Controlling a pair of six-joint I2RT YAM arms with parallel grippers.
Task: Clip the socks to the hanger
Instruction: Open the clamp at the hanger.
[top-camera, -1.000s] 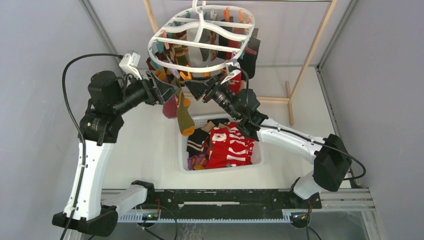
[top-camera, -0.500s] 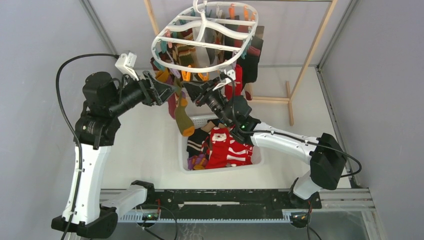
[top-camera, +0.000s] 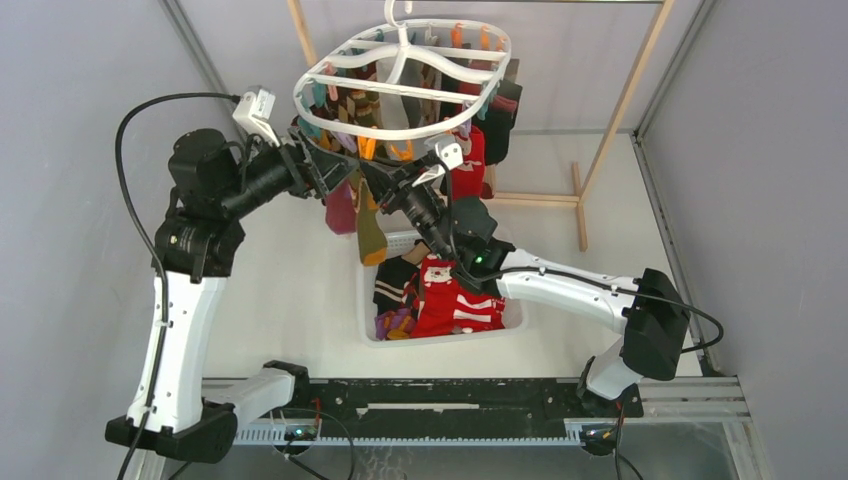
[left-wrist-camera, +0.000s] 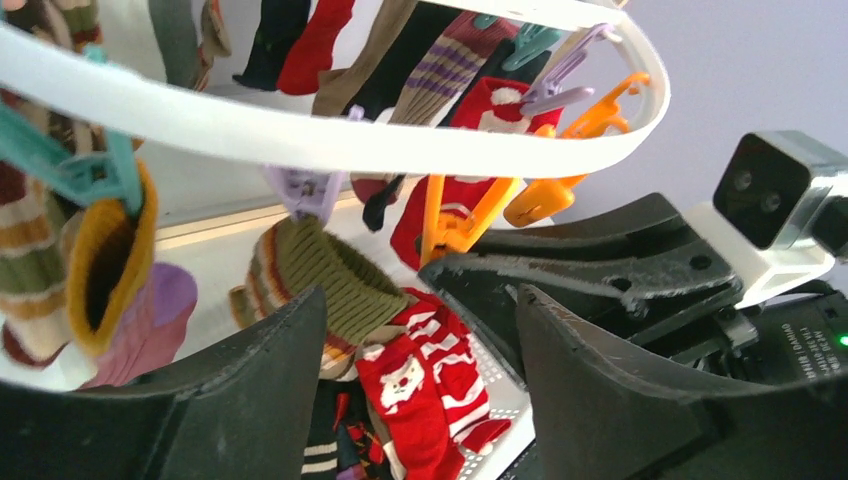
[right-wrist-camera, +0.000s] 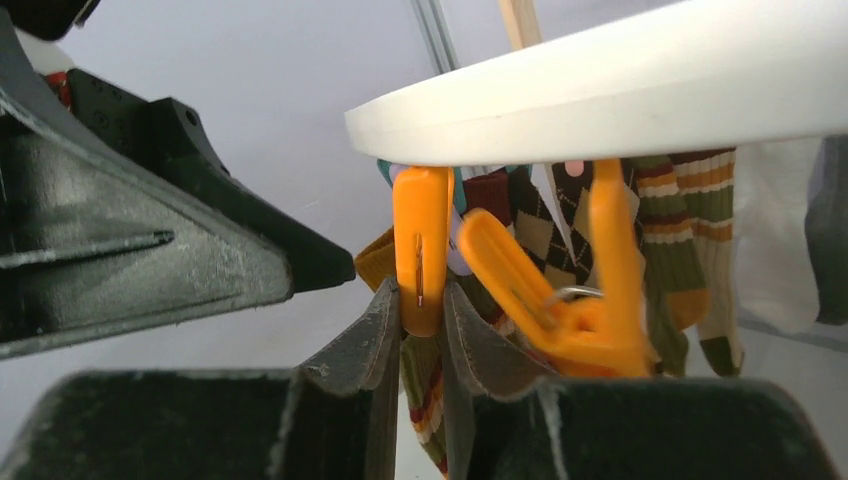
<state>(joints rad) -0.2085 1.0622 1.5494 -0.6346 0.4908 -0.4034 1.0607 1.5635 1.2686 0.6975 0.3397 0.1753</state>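
Pinching an orange clip (right-wrist-camera: 421, 240) from below, the right jaws are nearly closed, one finger flat on each side of its lower end. The clip hangs upright from the hanger (right-wrist-camera: 650, 80) rim, its long axis running 12 to 6 o'clock in the right wrist view. In the top view it sits at the hanger's 6 o'clock edge.

The left jaws stand wide apart with nothing seen clamped between them. An olive-cuffed sock (left-wrist-camera: 330, 280) sits just past one finger, right under a purple clip (left-wrist-camera: 305, 192). I cannot tell whether that clip grips it or whether the jaws touch it.

In the top view the sock hangs at about 7 o'clock from the orange clip, cuff up and toe down, on the left arm's (top-camera: 185, 300) side, so that arm is nearer it. More socks lie in the basket (top-camera: 440, 338) on the tabletop at 6 o'clock below.

The next move likely turns on bringing the cuff across to 1 o'clock and into the squeezed clip's mouth.
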